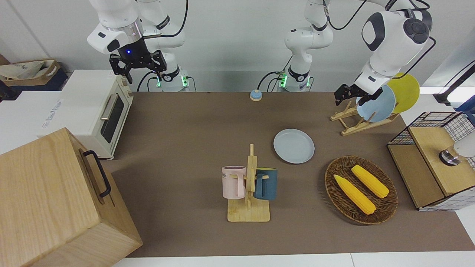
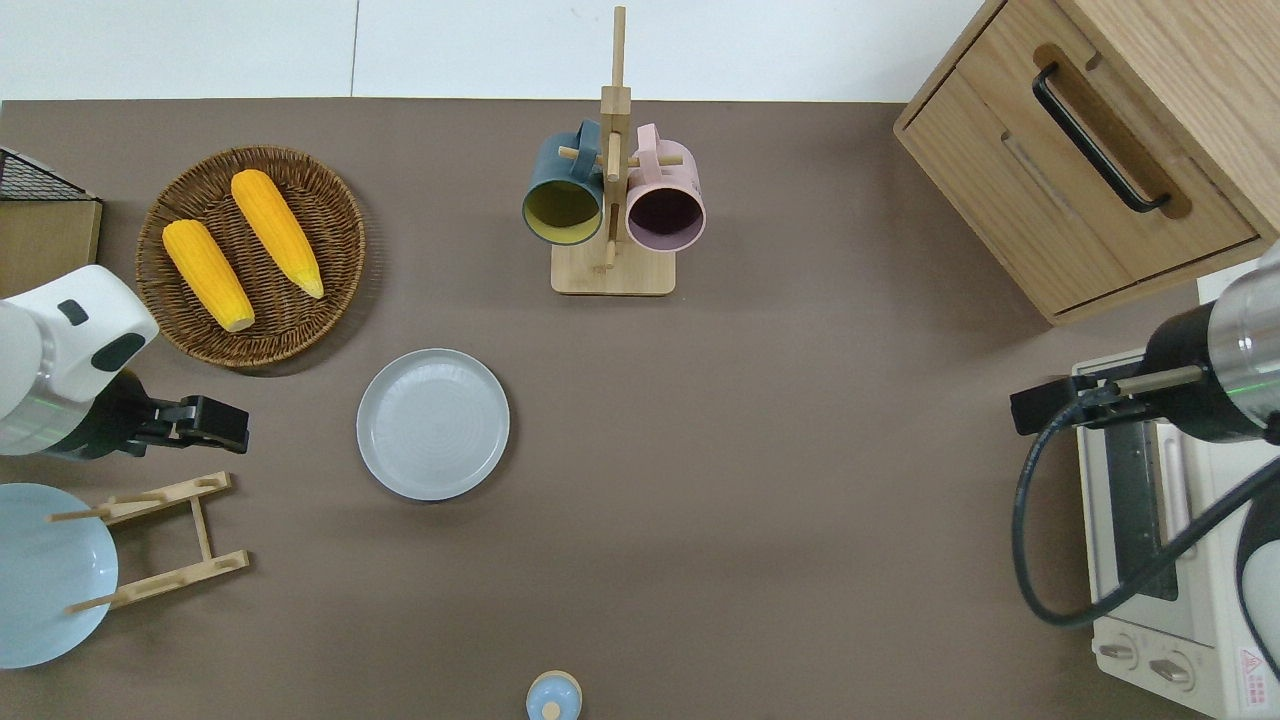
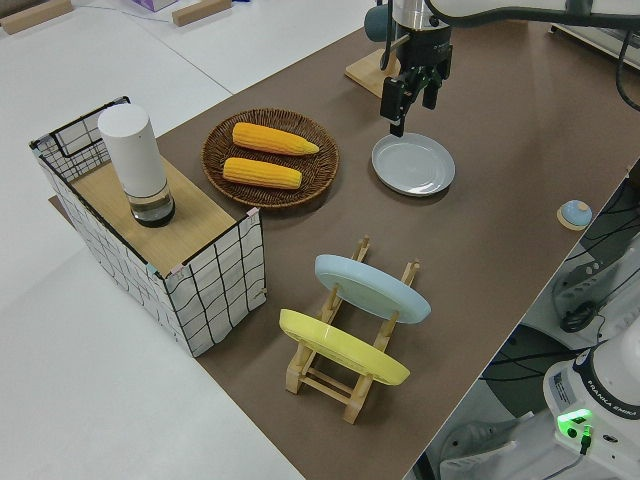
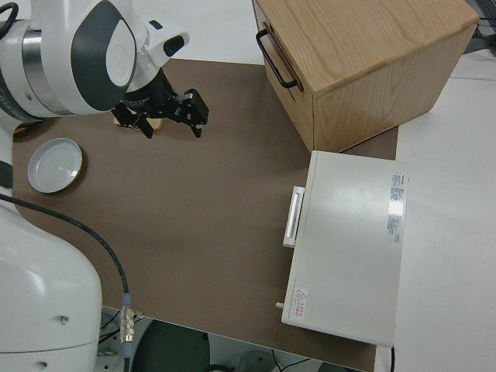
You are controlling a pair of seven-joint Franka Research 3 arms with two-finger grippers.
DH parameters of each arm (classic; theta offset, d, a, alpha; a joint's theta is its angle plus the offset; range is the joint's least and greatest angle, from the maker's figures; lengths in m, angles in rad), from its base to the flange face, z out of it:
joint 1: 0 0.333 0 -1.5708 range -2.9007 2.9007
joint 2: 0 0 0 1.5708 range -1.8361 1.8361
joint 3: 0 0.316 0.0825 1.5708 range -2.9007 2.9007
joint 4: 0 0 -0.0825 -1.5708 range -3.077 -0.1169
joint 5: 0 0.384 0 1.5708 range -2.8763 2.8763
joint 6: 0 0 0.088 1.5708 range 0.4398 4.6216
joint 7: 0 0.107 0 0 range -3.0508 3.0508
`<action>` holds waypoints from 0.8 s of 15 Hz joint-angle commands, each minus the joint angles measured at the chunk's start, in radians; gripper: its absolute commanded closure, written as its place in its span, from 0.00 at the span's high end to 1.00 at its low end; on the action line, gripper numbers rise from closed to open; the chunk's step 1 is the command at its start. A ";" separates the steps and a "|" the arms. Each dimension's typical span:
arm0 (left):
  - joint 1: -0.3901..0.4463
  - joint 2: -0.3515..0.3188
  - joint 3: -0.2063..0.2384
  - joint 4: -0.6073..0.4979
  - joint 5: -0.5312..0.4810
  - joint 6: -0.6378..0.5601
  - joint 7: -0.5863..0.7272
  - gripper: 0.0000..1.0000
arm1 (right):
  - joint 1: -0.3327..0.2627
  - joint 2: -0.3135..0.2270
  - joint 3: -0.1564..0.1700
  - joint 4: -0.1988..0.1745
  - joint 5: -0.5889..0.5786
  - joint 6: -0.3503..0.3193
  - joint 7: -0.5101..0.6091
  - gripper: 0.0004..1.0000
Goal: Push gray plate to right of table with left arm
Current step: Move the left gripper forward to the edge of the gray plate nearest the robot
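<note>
The gray plate lies flat on the brown table, nearer to the robots than the mug rack. My left gripper hangs open and empty over bare table beside the plate, toward the left arm's end. It sits between the wicker basket and the wooden dish rack and is apart from the plate. The right arm is parked, and its gripper is open and empty.
A wicker basket holds two corn cobs. The dish rack carries a sky-blue plate and a yellow plate. A mug rack, a small bell, a toaster oven, a wooden cabinet and a wire basket stand around.
</note>
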 commanded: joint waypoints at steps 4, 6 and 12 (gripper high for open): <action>0.016 -0.073 0.015 -0.182 -0.090 0.164 -0.034 1.00 | -0.020 -0.003 0.013 0.008 0.010 -0.014 0.001 0.98; 0.026 -0.076 0.015 -0.210 -0.109 0.191 -0.035 1.00 | -0.020 -0.003 0.015 0.008 0.010 -0.014 0.001 0.98; 0.011 -0.123 0.014 -0.367 -0.109 0.364 -0.103 1.00 | -0.020 -0.003 0.015 0.008 0.010 -0.014 0.001 0.98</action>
